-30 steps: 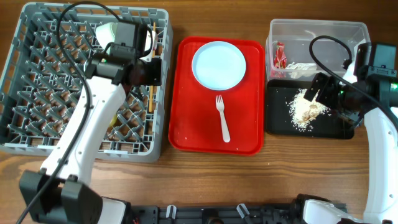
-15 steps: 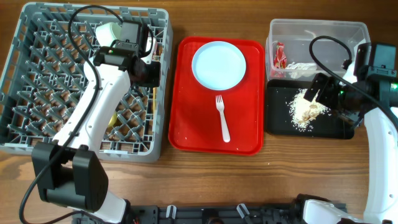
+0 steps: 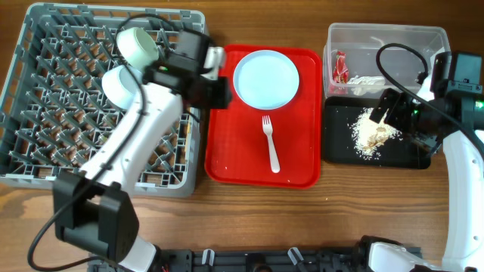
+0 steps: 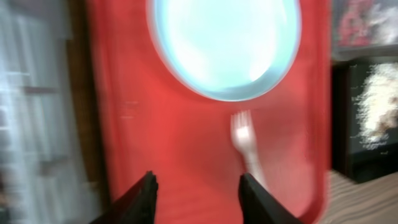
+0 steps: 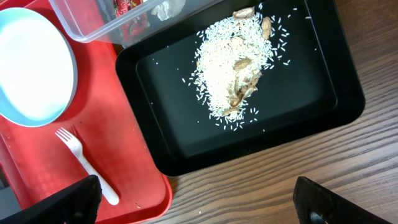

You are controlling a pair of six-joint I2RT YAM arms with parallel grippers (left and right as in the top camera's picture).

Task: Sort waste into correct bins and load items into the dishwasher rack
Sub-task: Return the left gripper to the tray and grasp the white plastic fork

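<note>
Grey plastic rack (image 3: 45,180), square, lattice floor, upright pegs, open-grid walls, at the left of the wooden tabletop (image 3: 355,204). Two round pale mint bowls in its back part: one bowl (image 3: 138,45) tipped with its mouth showing, second bowl (image 3: 121,83) just in front of it. Beside the rack, one glossy red tray (image 3: 234,159), rounded corners, carrying one round pale-blue plate (image 3: 266,78) at the back and one white plastic fork (image 3: 271,145) in front of it, tines toward the plate, the two apart. At the right, one clear deep tub (image 3: 386,27) holding a red wrapper (image 3: 340,66) and crumpled white paper (image 3: 368,79); exact count unclear through the wall. Touching its front side, one black shallow tray (image 3: 344,155) with one loose heap of pale rice-like crumbs (image 3: 374,130) mixed with brownish bits. Left claw (image 4: 198,186) hangs over the red tray's left part, dark fingers apart, nothing between. Right claw (image 5: 196,190) is above the black tray, fingers wide apart, empty.
</note>
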